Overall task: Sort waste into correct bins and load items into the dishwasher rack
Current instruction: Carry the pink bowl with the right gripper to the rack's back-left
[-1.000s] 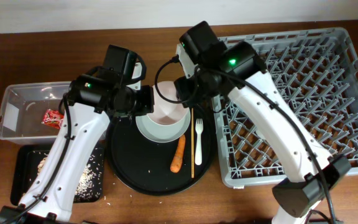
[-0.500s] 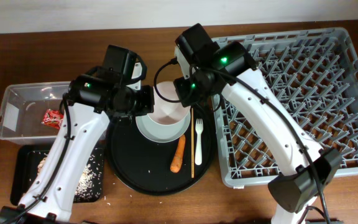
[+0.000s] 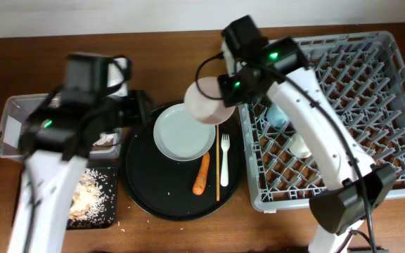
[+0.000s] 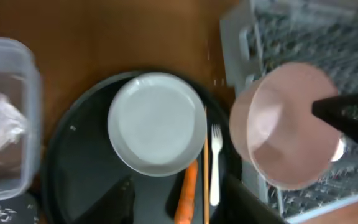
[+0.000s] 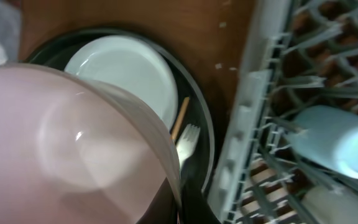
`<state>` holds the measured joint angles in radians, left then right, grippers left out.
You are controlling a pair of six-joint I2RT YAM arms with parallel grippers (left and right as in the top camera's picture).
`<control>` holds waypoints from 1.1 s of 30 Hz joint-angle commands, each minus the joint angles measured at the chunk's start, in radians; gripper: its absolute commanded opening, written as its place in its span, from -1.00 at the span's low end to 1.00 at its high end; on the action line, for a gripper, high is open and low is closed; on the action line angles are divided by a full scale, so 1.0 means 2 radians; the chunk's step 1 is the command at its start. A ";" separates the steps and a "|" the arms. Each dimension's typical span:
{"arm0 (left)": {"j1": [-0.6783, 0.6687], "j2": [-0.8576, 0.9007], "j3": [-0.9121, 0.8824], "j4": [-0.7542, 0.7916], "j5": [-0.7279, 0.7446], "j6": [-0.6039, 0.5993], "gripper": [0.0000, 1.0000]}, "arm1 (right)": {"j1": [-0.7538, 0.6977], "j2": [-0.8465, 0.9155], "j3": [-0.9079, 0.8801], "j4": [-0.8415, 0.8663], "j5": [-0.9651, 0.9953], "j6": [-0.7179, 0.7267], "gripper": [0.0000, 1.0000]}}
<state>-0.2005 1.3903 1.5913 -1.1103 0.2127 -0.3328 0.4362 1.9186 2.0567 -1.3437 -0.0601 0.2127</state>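
Observation:
My right gripper (image 3: 225, 95) is shut on the rim of the pink bowl (image 3: 206, 104) and holds it tilted above the round tray's far right edge, beside the dishwasher rack (image 3: 343, 169); the bowl fills the right wrist view (image 5: 61, 143). The grey-green plate (image 3: 181, 135), carrot (image 3: 201, 174), white fork (image 3: 224, 150) and chopsticks (image 3: 217, 165) lie on the round tray. A light blue cup (image 3: 278, 114) and a white cup (image 3: 301, 146) lie in the rack. My left gripper (image 4: 179, 205) is open and empty, high above the round tray's far left edge. White tissue (image 4: 2, 118) lies in the clear tub (image 3: 9, 126). The red wrapper is hidden.
The large round black tray (image 3: 146, 186) sits between the bins and the rack. The shallow black tray (image 3: 107, 211) at the front left holds rice scraps (image 3: 90, 197). My left arm (image 3: 62, 133) blurs over the tub. Bare wood runs along the far edge.
My right gripper has taken the bowl from my left gripper in the air and carried it right, toward the rack. My left arm has let go and swung back to the left.

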 commanded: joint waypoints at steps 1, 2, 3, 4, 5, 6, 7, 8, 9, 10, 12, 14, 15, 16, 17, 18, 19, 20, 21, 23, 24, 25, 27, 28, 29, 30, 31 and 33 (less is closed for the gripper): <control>0.024 -0.053 0.014 0.003 -0.002 0.006 0.89 | -0.042 0.001 -0.003 0.012 0.045 0.001 -0.92; 0.024 -0.057 0.014 0.003 -0.007 0.006 0.98 | -0.051 0.001 -0.003 0.014 0.066 0.001 -0.92; 0.024 -0.060 0.014 0.003 -0.010 0.006 0.98 | -0.060 0.001 -0.003 0.015 0.097 0.001 -0.92; 0.024 -0.061 0.014 0.002 -0.009 0.006 0.98 | -0.075 0.001 -0.003 0.017 0.149 0.001 -0.92; 0.024 -0.060 0.014 0.000 -0.009 0.006 0.98 | -0.084 0.001 -0.003 0.020 0.193 0.001 -0.92; 0.024 -0.060 0.014 -0.002 -0.009 0.006 0.98 | -0.091 0.001 -0.003 0.028 0.240 0.001 -0.92; 0.024 -0.060 0.014 -0.002 -0.009 0.006 0.98 | -0.097 0.001 -0.003 0.041 0.293 0.001 -0.92; 0.024 -0.060 0.014 -0.002 -0.009 0.006 0.98 | -0.101 0.001 -0.003 0.060 0.336 0.001 -0.92; 0.024 -0.060 0.014 -0.002 -0.009 0.006 0.98 | -0.103 0.001 -0.003 0.081 0.370 0.001 -0.92; 0.024 -0.060 0.014 -0.002 -0.009 0.006 0.98 | -0.105 0.001 -0.003 0.105 0.403 -0.010 -0.92; 0.024 -0.060 0.014 -0.002 -0.009 0.006 0.99 | -0.105 0.007 -0.003 0.217 0.488 -0.074 -0.92; 0.024 -0.060 0.014 -0.002 -0.009 0.006 0.98 | -0.105 0.018 -0.003 0.262 0.514 -0.111 -0.92; 0.024 -0.060 0.014 -0.002 -0.009 0.006 0.98 | -0.105 0.023 -0.003 0.279 0.517 -0.130 -0.92; 0.024 -0.060 0.014 -0.002 -0.009 0.006 0.98 | -0.105 0.030 -0.003 0.297 0.521 -0.154 -0.92; 0.024 -0.060 0.014 -0.002 -0.009 0.006 0.98 | -0.105 0.039 -0.003 0.319 0.521 -0.192 -0.92; 0.024 -0.060 0.014 -0.002 -0.009 0.006 0.98 | -0.105 0.052 -0.003 0.344 0.528 -0.225 -0.92; 0.024 -0.060 0.014 -0.002 -0.009 0.006 0.98 | -0.107 0.066 -0.003 0.366 0.537 -0.248 -0.92; 0.024 -0.060 0.014 -0.002 -0.009 0.006 0.98 | -0.108 0.074 -0.003 0.377 0.537 -0.264 -0.92; 0.024 -0.060 0.014 -0.002 -0.009 0.006 0.98 | -0.112 0.089 -0.003 0.393 0.537 -0.291 -0.92; 0.024 -0.060 0.014 -0.002 -0.009 0.006 0.99 | -0.121 0.108 -0.003 0.401 0.520 -0.309 -0.92; 0.024 -0.060 0.014 -0.002 -0.009 0.006 0.98 | -0.127 0.117 -0.003 0.390 0.497 -0.314 -0.92; 0.024 -0.060 0.014 -0.002 -0.009 0.006 0.99 | -0.128 0.121 -0.003 0.380 0.485 -0.318 -0.92; 0.024 -0.060 0.014 -0.002 -0.009 0.006 0.98 | -0.131 0.130 -0.003 0.349 0.453 -0.353 -0.92; 0.024 -0.060 0.014 -0.002 -0.009 0.006 0.98 | -0.131 0.133 -0.003 0.337 0.451 -0.371 -0.92; 0.024 -0.060 0.014 -0.002 -0.009 0.006 0.98 | -0.131 0.139 -0.003 0.331 0.453 -0.384 -0.92; 0.024 -0.060 0.014 -0.002 -0.009 0.006 0.98 | -0.130 0.145 -0.003 0.326 0.452 -0.387 -0.92; 0.024 -0.060 0.014 -0.002 -0.009 0.006 0.98 | -0.130 0.148 -0.004 0.323 0.452 -0.387 -0.92; 0.024 -0.060 0.014 -0.002 -0.009 0.006 0.98 | -0.129 0.151 -0.012 0.322 0.452 -0.387 -0.92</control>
<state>-0.1566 1.2697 1.6066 -1.1149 0.2020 -0.3321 0.1757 2.1990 2.0441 -0.6994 0.8547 -0.5312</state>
